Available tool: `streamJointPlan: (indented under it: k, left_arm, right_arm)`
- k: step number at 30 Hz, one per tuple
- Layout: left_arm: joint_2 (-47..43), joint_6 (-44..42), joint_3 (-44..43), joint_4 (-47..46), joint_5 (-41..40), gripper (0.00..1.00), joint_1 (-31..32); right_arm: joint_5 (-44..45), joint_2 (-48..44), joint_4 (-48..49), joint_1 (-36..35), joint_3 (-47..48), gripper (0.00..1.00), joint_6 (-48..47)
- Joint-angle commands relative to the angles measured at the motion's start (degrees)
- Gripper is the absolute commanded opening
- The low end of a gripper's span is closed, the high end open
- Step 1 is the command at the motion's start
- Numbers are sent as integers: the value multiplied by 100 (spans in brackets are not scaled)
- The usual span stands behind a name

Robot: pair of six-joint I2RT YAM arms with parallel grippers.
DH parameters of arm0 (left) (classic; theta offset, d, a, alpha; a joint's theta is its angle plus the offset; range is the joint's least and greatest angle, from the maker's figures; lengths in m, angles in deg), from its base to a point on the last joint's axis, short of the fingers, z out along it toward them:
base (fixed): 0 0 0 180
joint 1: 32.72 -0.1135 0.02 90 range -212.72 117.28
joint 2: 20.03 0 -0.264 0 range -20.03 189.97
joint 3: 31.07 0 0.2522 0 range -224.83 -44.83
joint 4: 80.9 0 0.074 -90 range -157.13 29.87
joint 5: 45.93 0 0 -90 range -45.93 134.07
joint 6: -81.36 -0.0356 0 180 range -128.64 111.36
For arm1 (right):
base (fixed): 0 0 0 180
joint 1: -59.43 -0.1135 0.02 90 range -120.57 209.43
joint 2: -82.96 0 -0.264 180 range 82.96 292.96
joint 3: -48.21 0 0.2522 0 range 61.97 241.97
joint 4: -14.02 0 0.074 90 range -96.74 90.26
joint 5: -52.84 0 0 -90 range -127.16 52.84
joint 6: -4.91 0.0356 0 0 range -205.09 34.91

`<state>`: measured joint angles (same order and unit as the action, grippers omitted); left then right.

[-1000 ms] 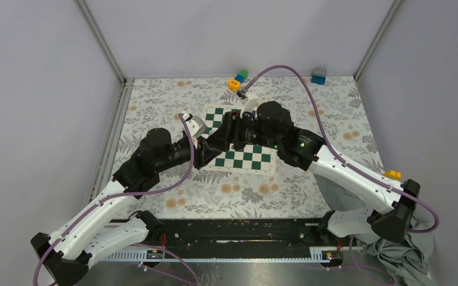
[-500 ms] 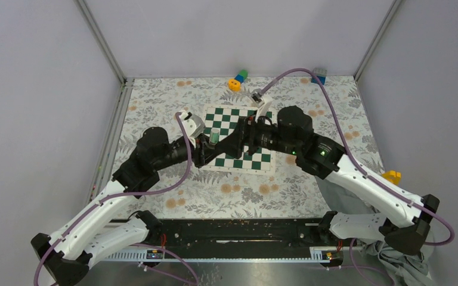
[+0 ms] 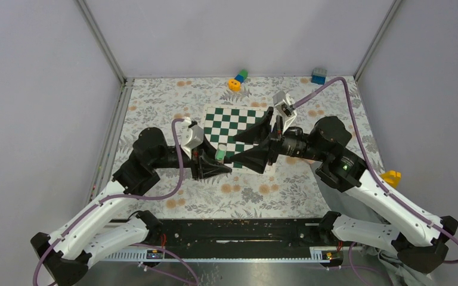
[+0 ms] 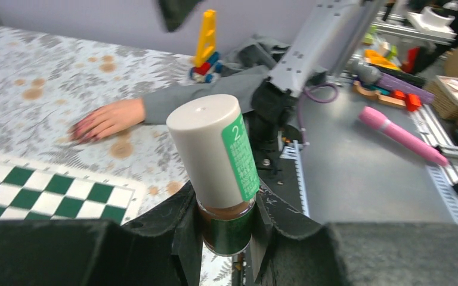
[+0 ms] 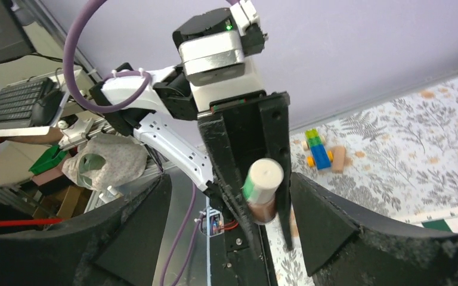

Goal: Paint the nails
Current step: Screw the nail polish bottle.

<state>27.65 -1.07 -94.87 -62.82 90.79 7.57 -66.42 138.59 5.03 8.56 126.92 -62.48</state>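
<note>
Gripping a white-capped polish bottle (image 4: pixel 213 156) tight in our left gripper (image 4: pixel 226 233), our right gripper (image 3: pixel 253 142) gaping toward its cap, not touching, we see the nails (image 4: pixel 81 132) well beyond the left gripper, on a hand (image 4: pixel 112 117) flat on the floral cloth (image 4: pixel 36 65), near the chessboard (image 4: pixel 48 193)

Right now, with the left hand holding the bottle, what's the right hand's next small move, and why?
Probably ease the open right hand forward around the white cap. The left hand grips the bottle low, its cap on, pointing at the right hand but not yet inside it.
</note>
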Motion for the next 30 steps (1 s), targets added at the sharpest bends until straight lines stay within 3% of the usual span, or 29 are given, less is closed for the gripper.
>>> streamJointPlan:
  k: [1,7,16,30]
  left_arm:
    - [-54,353,-168,-781,1088,0,137]
    - [13,627,-149,-1062,1413,0,228]
    - [13,1017,-6,-1584,1477,0,237]
    - [75,1047,-6,-1583,1463,0,236]
  right_arm:
    - [-868,203,909,217,-6,79,31]
    - [-1682,531,1812,243,-11,73,629]
    - [-2098,715,1958,229,-74,67,793]
    - [-1988,906,1944,94,33,60,802]
